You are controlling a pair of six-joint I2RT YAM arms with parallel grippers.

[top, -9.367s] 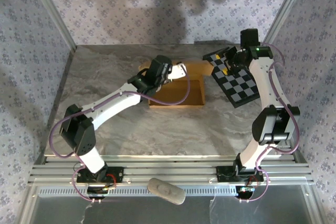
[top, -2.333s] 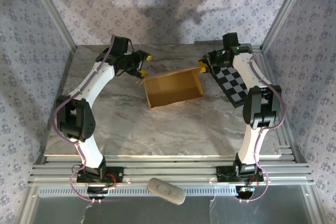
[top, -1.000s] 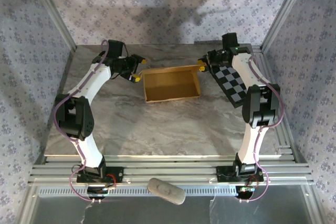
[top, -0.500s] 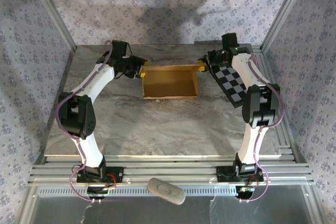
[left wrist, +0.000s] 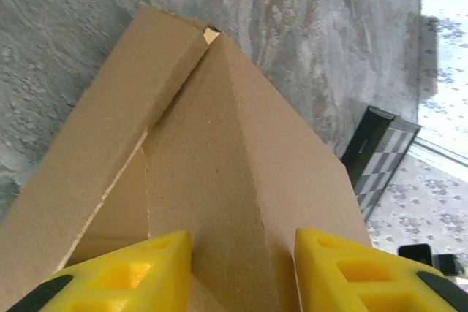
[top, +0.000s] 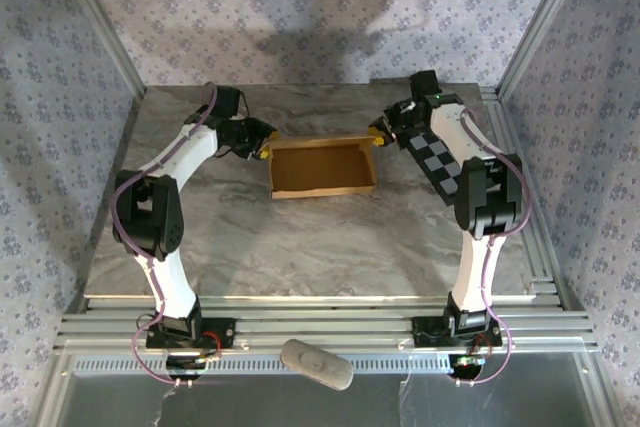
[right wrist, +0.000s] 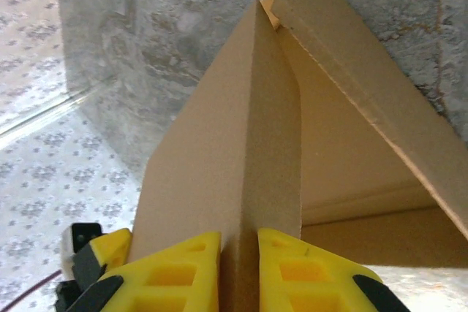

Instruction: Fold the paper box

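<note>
1. Box position. The box [top: 322, 169] sat on the tabletop [top: 300, 247], open side up, midway between the left and right edges and nearer the far edge than the near one. Its long sides ran parallel to the far edge. It formed a shallow rectangular tray, and its floor was visible from above.

2. Left gripper. The left gripper [top: 264, 146] was at the left end of the box. In the left wrist view, the left gripper [left wrist: 243, 253] had one yellow finger [left wrist: 124, 275] on each side of the folded end wall of the box [left wrist: 219, 144]. Both fingers stood apart around the cardboard, so the gripper was not clamped on that wall.

3. Right gripper. The right gripper [top: 377, 134] was at the far right corner of the box. In the right wrist view, the right gripper [right wrist: 239, 246] had its yellow fingers [right wrist: 292, 272] nearly together. A thin upright wall of the box [right wrist: 241, 107] was pinched between them, so this gripper was closed on the box.

4. Other items. A checkerboard [top: 440, 159] lay on the tabletop near the right end of the box, partly under the right arm. Its corner also showed in the left wrist view [left wrist: 380, 158]. A grey oblong object [top: 316, 364] lay on the rails in front of the near edge of the tabletop.
</note>
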